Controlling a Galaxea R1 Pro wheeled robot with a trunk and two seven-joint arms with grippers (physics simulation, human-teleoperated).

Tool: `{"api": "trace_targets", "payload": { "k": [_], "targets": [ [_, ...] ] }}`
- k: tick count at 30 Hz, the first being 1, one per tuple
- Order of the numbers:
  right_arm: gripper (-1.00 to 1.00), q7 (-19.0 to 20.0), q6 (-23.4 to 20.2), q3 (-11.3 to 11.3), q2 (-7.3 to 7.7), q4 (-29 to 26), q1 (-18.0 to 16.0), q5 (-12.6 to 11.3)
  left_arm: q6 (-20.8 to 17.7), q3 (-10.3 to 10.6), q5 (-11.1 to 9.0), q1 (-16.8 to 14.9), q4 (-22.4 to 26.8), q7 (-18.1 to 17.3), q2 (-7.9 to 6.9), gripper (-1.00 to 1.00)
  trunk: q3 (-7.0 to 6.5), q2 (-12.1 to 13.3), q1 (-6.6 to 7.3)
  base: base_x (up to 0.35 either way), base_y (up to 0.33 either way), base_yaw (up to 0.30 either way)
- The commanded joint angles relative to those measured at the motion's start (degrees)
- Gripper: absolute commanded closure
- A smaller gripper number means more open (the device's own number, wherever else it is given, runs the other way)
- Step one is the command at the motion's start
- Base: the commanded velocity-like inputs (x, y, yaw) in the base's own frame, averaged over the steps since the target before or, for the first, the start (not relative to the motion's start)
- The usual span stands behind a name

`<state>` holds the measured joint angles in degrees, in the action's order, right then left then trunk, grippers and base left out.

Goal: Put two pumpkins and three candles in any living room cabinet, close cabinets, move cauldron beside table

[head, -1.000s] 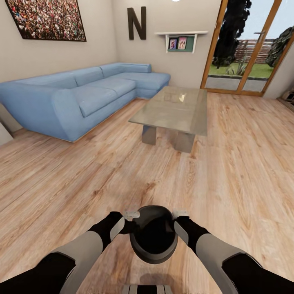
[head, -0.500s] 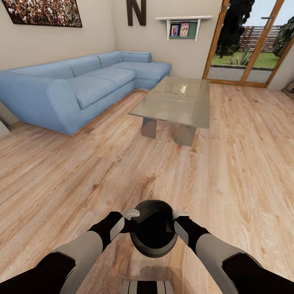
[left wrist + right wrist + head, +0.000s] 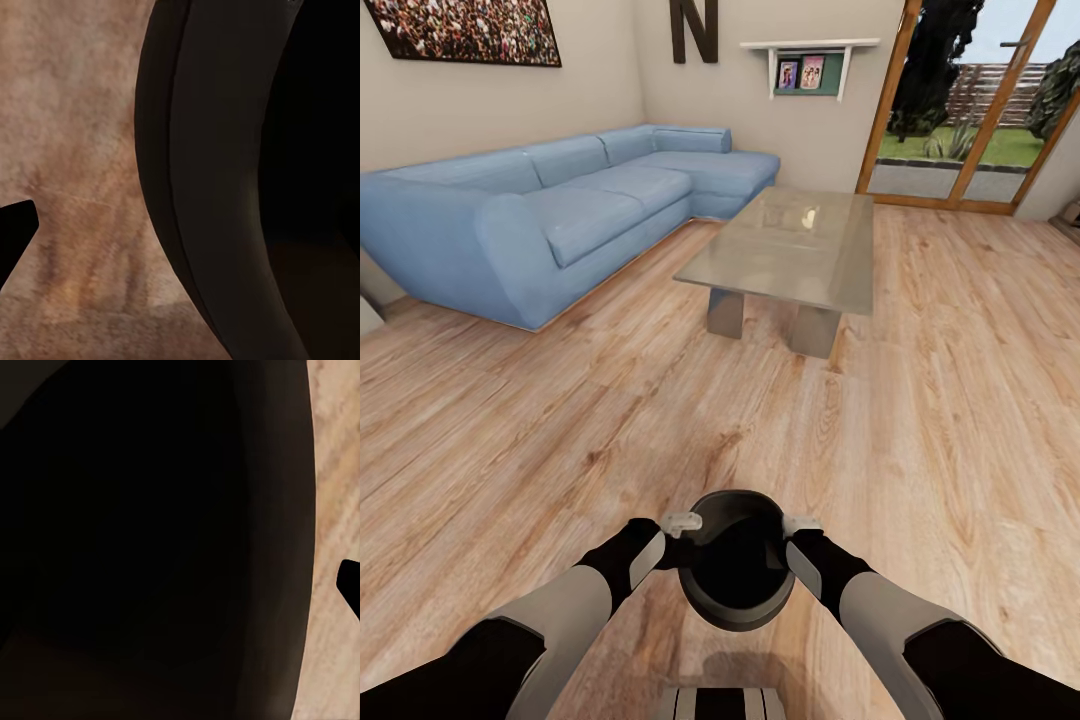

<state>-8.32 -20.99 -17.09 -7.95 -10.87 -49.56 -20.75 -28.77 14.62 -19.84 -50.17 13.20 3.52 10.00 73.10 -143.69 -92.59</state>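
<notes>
Over the last second the head view tilted downward and then settled; nothing has shifted in the last half second, and the cauldron [image 3: 737,573] sits between the arms as it did.

Nearest, the left gripper [image 3: 682,522] and the right gripper [image 3: 801,523] press on opposite sides of the cauldron's rim, carrying the black pot low in front of the trunk with its mouth tipped toward the camera. Whether each claw is actually clamped on the rim cannot be told, though both wrist views show a black fingertip outside the dark wall [image 3: 217,187].

Beyond the pot lies a wide stretch of bare wooden floor [image 3: 560,420], open on both sides. Farther on stands the glass-topped coffee table [image 3: 790,250], its near edge and block legs facing the robot and still well apart from the pot. The blue sofa [image 3: 550,220] flanks it on the left; glass doors [image 3: 970,110] close the far right.

By my reading, the cauldron leg is under way: the pot must yet travel to the table and be set down beside it. The cabinet work cannot be judged here.
</notes>
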Motion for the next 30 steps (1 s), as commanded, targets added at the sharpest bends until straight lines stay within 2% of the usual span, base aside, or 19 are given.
{"api": "trace_targets", "payload": {
  "k": [1,2,3,21,22,30],
  "targets": [
    [-1.0,-0.4,-0.3,-0.5,0.02,-0.1,0.0,-0.6,-0.2,0.2,-0.6,0.0,0.1,0.4,0.0,-1.0,0.04,0.0,0.01,0.0,0.0,0.0],
    [-1.0,-0.4,-0.3,-0.5,0.03,-0.1,0.0,-0.6,-0.2,0.2,-0.6,0.0,0.1,0.4,0.0,-1.0,0.04,0.0,0.01,0.0,0.0,0.0],
    [1.0,-0.4,-0.3,-0.5,0.03,-0.1,0.0,-0.6,-0.2,0.2,-0.6,0.0,0.1,0.4,0.0,-1.0,0.04,0.0,0.01,0.0,0.0,0.0],
    [1.0,-0.3,-0.3,-0.5,0.01,-0.1,0.0,-0.5,0.2,0.2,-0.6,0.0,0.2,0.4,0.0,-1.0,0.04,0.0,0.01,0.0,0.0,0.0],
    [1.0,-0.3,-0.4,-0.5,-0.02,-0.1,0.0,-0.5,0.2,0.2,-0.6,0.0,0.2,0.4,0.0,1.0,0.04,0.0,0.01,0.0,0.0,0.0],
    [1.0,-0.3,-0.3,-0.6,-0.05,-0.1,0.0,-0.5,0.2,0.2,-0.6,0.0,0.2,0.4,0.0,1.0,0.04,0.0,0.01,0.0,0.0,0.0]
  ]
}}
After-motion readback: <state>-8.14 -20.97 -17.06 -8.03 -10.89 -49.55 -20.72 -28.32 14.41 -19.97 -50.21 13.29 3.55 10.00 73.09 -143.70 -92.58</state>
